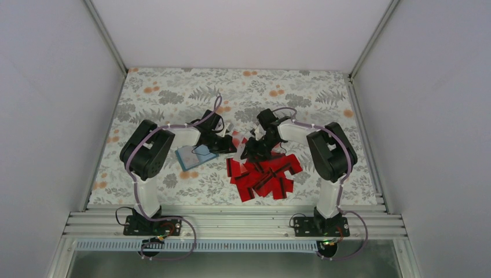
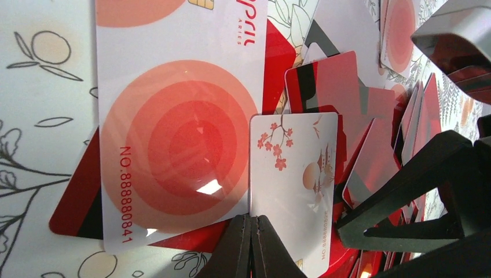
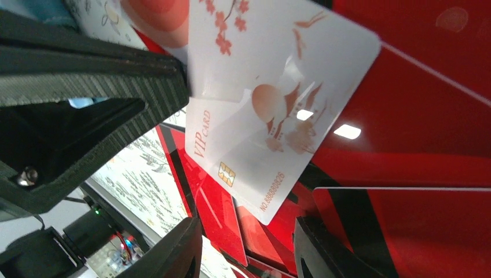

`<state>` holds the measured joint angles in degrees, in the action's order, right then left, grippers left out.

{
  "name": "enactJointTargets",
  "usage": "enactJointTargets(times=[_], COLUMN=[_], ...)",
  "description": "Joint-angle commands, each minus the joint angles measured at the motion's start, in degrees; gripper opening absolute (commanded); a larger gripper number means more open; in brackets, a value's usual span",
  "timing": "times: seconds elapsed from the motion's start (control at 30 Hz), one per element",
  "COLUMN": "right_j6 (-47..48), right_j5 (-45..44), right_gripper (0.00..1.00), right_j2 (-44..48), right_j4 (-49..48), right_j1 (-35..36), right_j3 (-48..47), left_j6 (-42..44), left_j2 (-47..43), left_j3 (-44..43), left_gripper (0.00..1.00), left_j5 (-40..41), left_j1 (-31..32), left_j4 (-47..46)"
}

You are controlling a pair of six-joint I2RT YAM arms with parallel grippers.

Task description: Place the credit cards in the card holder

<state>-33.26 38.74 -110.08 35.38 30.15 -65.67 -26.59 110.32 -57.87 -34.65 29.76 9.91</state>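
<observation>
Left gripper (image 2: 252, 231): left wrist view; fingers pinched together on the blossom card (image 2: 293, 185), held above the loose credit cards (image 2: 333, 87).
Right gripper (image 3: 248, 237): right wrist view; jaws apart, holding nothing, below that card's corner.
Card holder (image 1: 194, 156): top view; lies just left of the red pile; contents cannot be told.
Progress: judged early; one card in hand, pile yet to load.

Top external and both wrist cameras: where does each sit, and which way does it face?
Top external: above, behind the bases, looking down on both arms, card holder and credit cards.
Left wrist: on left arm, close over cards; shut left end effector pinches blossom card.
Right wrist: on right arm, over cards; open right end effector shows.
Both wrist views share blossom card.
</observation>
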Motion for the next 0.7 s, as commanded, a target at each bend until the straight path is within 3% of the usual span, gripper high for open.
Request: enactJointTargets(times=[0.0,0.5,0.67], right_j6=[-4.1,-7.5,-5.8], right_j5=[-7.7,-5.5,-1.9], right_gripper=[0.41,0.39,0.37], right_j2=[-0.6,-8.3,-6.6], right_j4=[-0.6,-4.9,-10.0], right_j1=[-1.5,0.1,0.2], right_j3=[1.0,1.0,2.6], left_j6=[1.9,3.2,3.0], left_j2=[4.9,7.2,8.5], left_j3=[2.9,3.9,5.2], left_gripper=[0.02,0.02,0.02], left_j5=[5.1,0.0,-1.8], left_j1=[0.9,1.5,1.5], left_j4=[8.5,7.7,6.3])
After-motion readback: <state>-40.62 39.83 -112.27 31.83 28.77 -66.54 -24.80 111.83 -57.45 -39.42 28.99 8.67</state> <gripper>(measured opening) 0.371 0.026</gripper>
